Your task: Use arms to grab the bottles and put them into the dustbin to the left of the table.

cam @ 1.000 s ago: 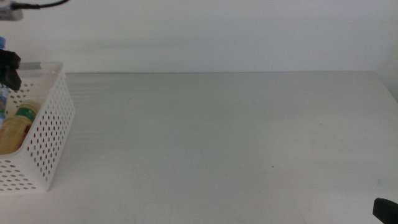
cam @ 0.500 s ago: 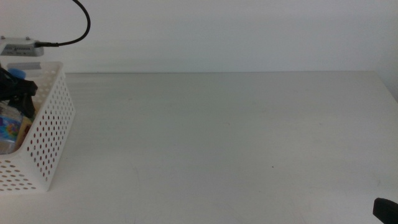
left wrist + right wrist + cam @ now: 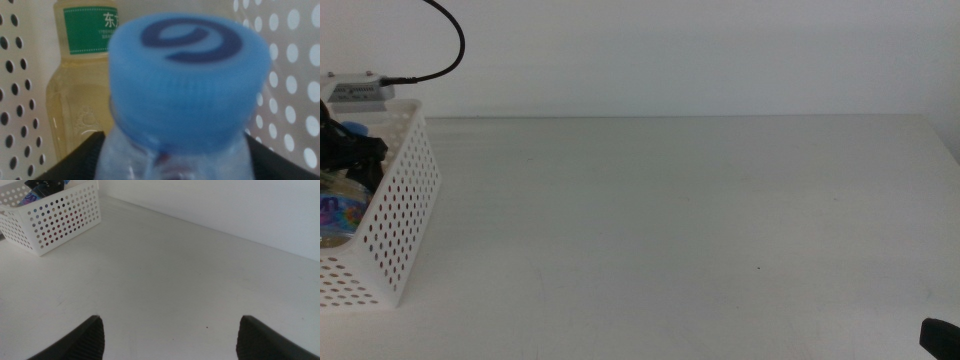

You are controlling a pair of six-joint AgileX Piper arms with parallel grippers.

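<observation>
At the table's (image 3: 670, 220) left edge stands the white perforated dustbin (image 3: 405, 210). My left gripper (image 3: 345, 150) is down inside it, shut on the small water bottle (image 3: 340, 212), whose blue cap (image 3: 187, 85) fills the left wrist view with the dark jaws at either side of its shoulders. Behind it in the bin lies the yellow-liquid bottle (image 3: 82, 85) with a green label. My right gripper (image 3: 170, 335) waits open and empty near the table's front right corner (image 3: 940, 335). The soda can is out of view.
The dustbin (image 3: 60, 215) shows far off in the right wrist view, with the left gripper inside it. A black cable (image 3: 445, 40) loops up from the left arm's white block (image 3: 358, 90). A plain white wall stands behind the table.
My left gripper has come down into the dustbin with the water bottle, now covering the yellow bottle in the middle view. The right gripper has not moved.
</observation>
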